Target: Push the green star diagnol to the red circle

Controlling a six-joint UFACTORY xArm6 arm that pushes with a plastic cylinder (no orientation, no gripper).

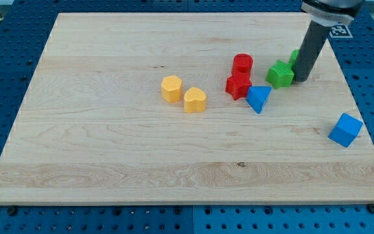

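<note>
The green star (280, 74) lies on the wooden board toward the view's upper right. The red circle (242, 64) stands to its left, a little higher in the view, with a gap between them. My tip (301, 79) rests on the board right against the star's right side. A second green block (294, 56) shows partly behind the rod, its shape hidden.
A red star (238, 85) sits just below the red circle. A blue triangle (258, 98) lies below the green star's left. A yellow hexagon (171, 88) and a yellow heart (195, 100) sit near the middle. A blue cube (345, 129) is at the right edge.
</note>
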